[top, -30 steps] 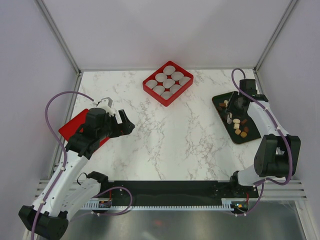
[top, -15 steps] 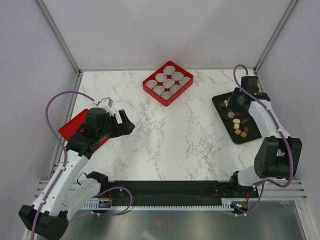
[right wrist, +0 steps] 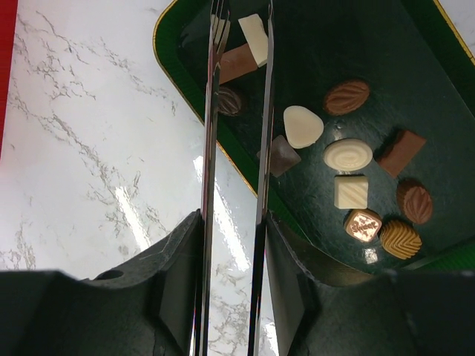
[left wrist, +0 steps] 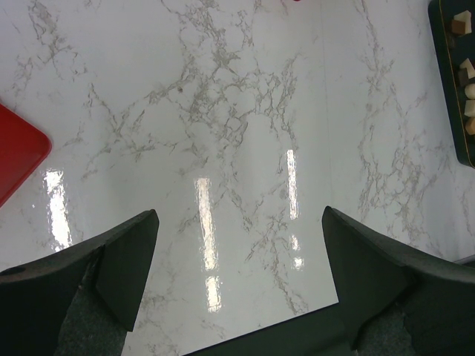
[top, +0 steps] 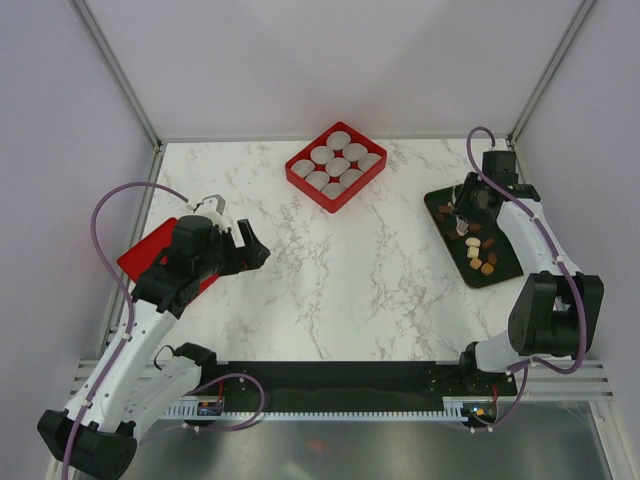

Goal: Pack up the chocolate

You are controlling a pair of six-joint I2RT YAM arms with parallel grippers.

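Overhead from behind, close downward wrist views, sharing tray

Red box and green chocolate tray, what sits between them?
Nothing; the top view shows bare marble table between the red box and the tray.

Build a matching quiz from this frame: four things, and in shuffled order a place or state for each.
Things
1. left gripper
2. tweezers
3. paper cups
4. chocolates

Place or state
A. lying on the green tray
B. open, above the bare table
C. sitting in the red box
D. clamped in the right gripper, tips over the tray

Pairs: 1-B, 2-D, 3-C, 4-A
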